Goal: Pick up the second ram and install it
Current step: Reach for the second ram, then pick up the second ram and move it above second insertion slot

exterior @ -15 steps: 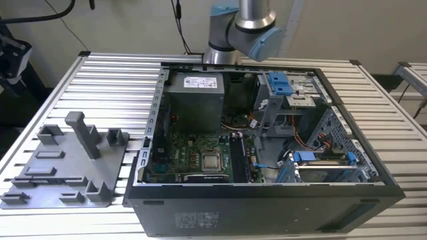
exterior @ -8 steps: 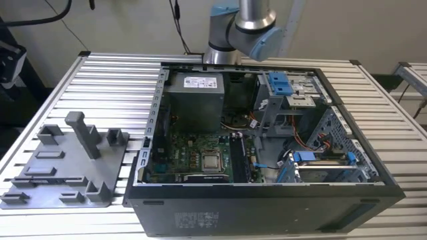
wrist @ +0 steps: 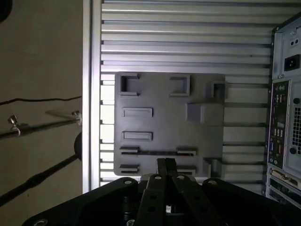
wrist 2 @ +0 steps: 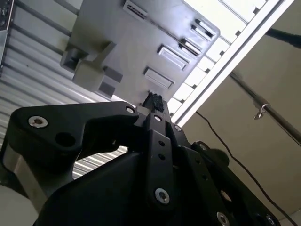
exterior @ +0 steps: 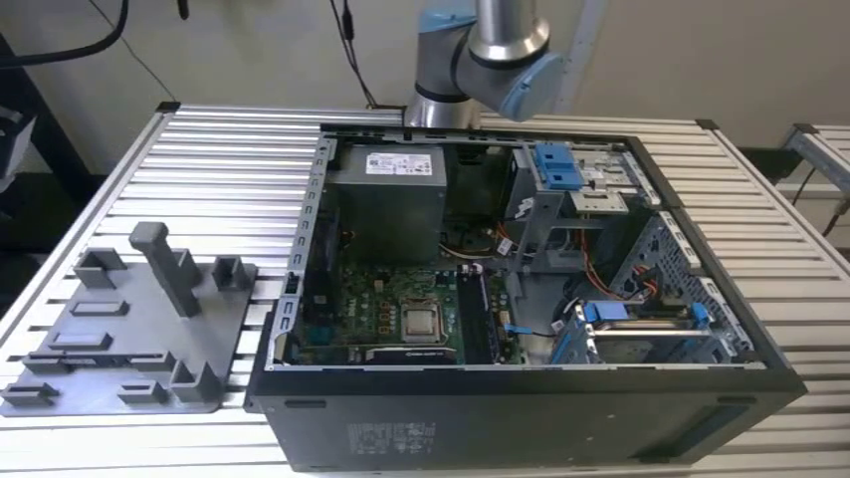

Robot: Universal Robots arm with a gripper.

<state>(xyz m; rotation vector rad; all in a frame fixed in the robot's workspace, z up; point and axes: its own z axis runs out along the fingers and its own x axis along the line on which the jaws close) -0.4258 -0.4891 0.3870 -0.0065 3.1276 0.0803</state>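
Note:
A thin dark strip, which I take for the second ram, lies in a long slot of the grey fixture tray. That tray sits on the slatted table at the exterior view's left, and the ram shows there as a faint dark line. My gripper hangs well above the tray's near end with its black fingers pressed together and nothing between them. The second wrist view has the gripper over the tray.
The open computer case lies on the table beside the tray. On its green motherboard a dark memory board stands next to the square silver processor chip. Blue clips, cables and drive cages crowd the case's right half. The arm's base is behind the case.

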